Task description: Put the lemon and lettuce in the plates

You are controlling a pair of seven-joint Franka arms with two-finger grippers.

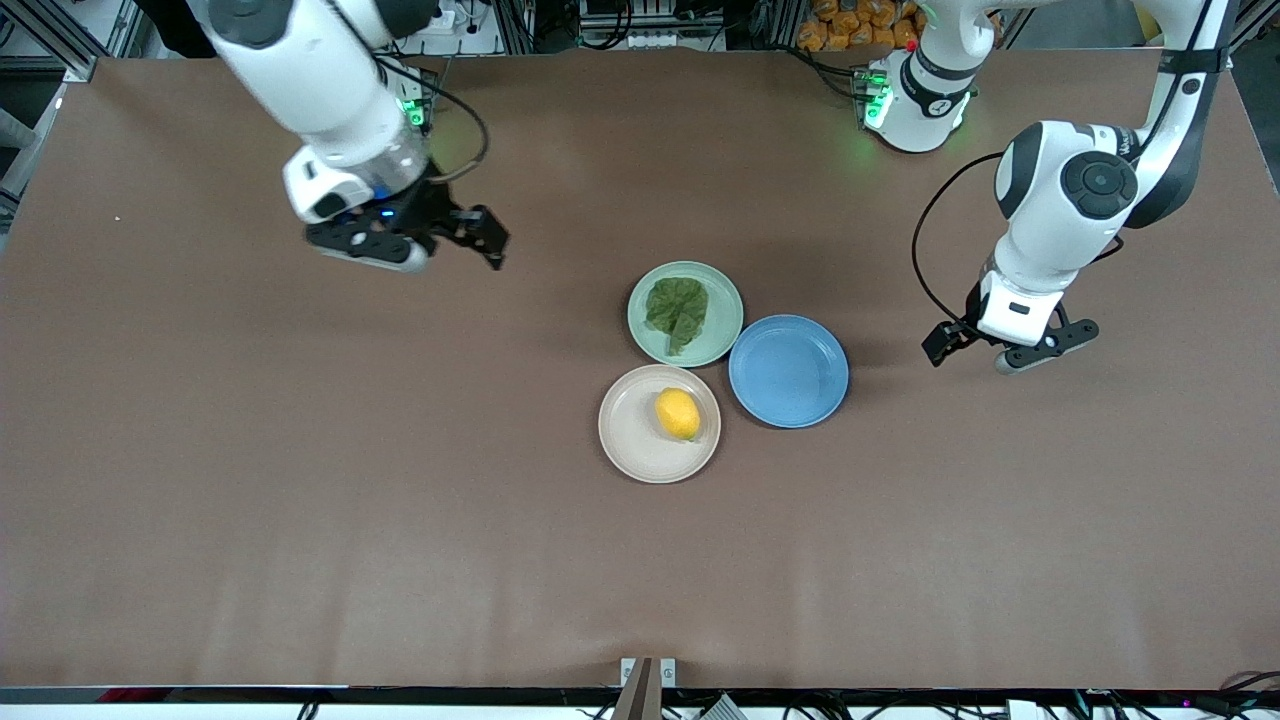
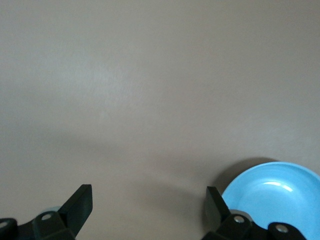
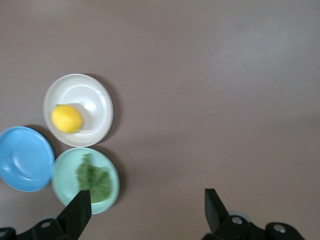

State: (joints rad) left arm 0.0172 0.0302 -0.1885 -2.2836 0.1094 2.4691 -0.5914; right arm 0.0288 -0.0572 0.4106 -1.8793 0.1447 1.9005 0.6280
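Both grippers, left [image 1: 985, 350] and right [image 1: 432, 248], hang spread and empty; lemon [image 1: 678, 413] lies near-vertical in frame on cream plate [image 1: 625, 440], lettuce [image 1: 677, 310] on mint plate [image 1: 725, 310]

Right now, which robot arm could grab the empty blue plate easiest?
Probably the left. The left gripper hangs open beside the blue plate, while the right gripper, also open, is much farther away.

Left end effector [image 1: 962, 345] open, right end effector [image 1: 470, 235] open
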